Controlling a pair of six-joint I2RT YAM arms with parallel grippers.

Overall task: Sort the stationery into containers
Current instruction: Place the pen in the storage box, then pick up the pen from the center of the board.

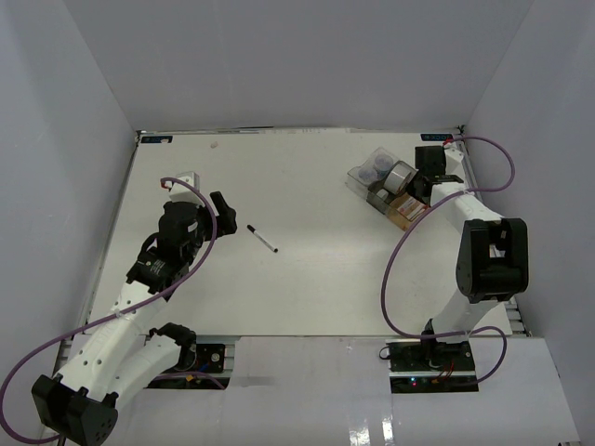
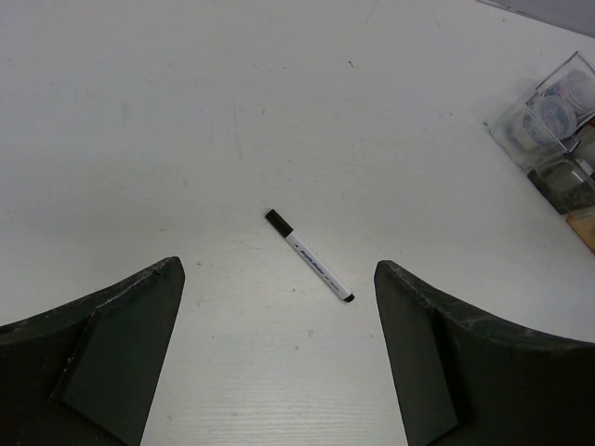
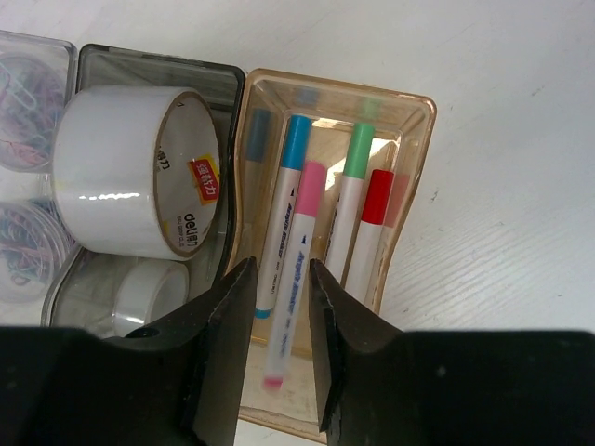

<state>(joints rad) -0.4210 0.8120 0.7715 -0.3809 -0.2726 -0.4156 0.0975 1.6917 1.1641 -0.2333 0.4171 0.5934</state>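
A black-capped white marker [image 1: 262, 239] lies alone mid-table. It also shows in the left wrist view, where the marker [image 2: 310, 256] sits just ahead of my left gripper [image 2: 279, 268], which is wide open and holds nothing. My right gripper [image 3: 281, 269] hangs over the amber bin [image 3: 423, 107], jaws slightly apart. A pink-capped marker [image 3: 299, 251] sits loose and blurred between them, above blue-capped [image 3: 284, 204], green-capped [image 3: 351, 186] and red-capped [image 3: 372, 232] markers. The grey bin [image 3: 158, 56] holds a large tape roll [image 3: 130, 172] and a small one [image 3: 149, 288].
The clear bin [image 3: 28, 46] holds round tubs of coloured clips [image 3: 23, 93]. The joined bins [image 1: 390, 186] stand at the table's back right, close to the right wall. White walls enclose the table on three sides. The left gripper [image 1: 223, 212] is left of the lone marker.
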